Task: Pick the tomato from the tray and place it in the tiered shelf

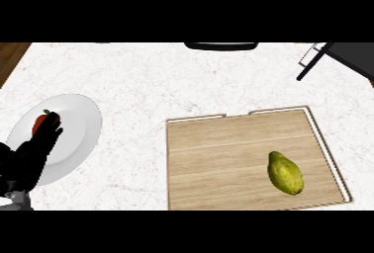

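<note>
Bench [168,84]: white marbled top, filling most of the head view; a strip of brown wood shows at its 10 o'clock corner.

Left hand [33,155]: black, at 8 o'clock, entering from the lower left edge. It lies over the plate, its fingers [51,129] stretched toward 1 o'clock, held close together and fairly straight; their tips reach the red item and partly cover it. Whether they close around it cannot be told.

Plate [76,131]: white, round, at 9 o'clock, resting on the bench, well apart from the tray.

Tomato [38,123]: red, with a small green stem at its upper end, lying on the plate's left part, not on the tray; half hidden by the fingertips.

Tray [219,158]: light wood, rectangular, with a thin pale rim, at 4 to 5 o'clock.

Yellow-green fruit [285,173]: oblong, lying in the tray's right half, long axis running roughly 11 to 5 o'clock.

Dark oval object [221,45]: at 12 o'clock, cut by the upper edge; cannot be identified.

Tiered shelf [343,57]: dark frame with a slanting black leg, at 1 to 2 o'clock, only partly shown.
</note>
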Available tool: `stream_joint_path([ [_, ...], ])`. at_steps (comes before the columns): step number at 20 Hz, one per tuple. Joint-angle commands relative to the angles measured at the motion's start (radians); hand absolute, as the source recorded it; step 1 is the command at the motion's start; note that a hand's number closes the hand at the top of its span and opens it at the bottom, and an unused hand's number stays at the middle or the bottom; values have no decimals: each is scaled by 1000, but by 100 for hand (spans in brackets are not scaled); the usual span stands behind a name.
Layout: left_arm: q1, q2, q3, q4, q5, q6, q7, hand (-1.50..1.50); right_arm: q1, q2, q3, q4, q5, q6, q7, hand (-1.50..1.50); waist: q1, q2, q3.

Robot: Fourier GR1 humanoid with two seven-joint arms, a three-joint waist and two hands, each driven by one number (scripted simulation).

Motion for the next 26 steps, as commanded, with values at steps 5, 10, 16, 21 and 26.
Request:
stream_joint_path([
  [5, 15, -26, -6, -18, -15, 18, 22, 0, -34, -77, -8, 152, -22, -52, -146, -150, -2, -1, 0],
  [10, -32, -34, -15, 67, -49, 25, -39, 0, -74, -32, -57, 147, -95, -107, -145, -150, -11, -3, -1],
  [16, -4, -29, -3, 18, -21, 4, -17, 0, -113, -39, -161, 187, -209, -149, -151, -150, -3, -2, 0],
  [21, 56, -15, 9, -18, -14, -17, -18, 0, -68, -77, -232, 83, -330, -84, -191, -150, -22, -11, -1],
  [26, 14, -15, 15, -32, -17, 12, 42, 0, -84, -189, -280, -52, -404, 4, -132, -150, -38, -17, -1],
])
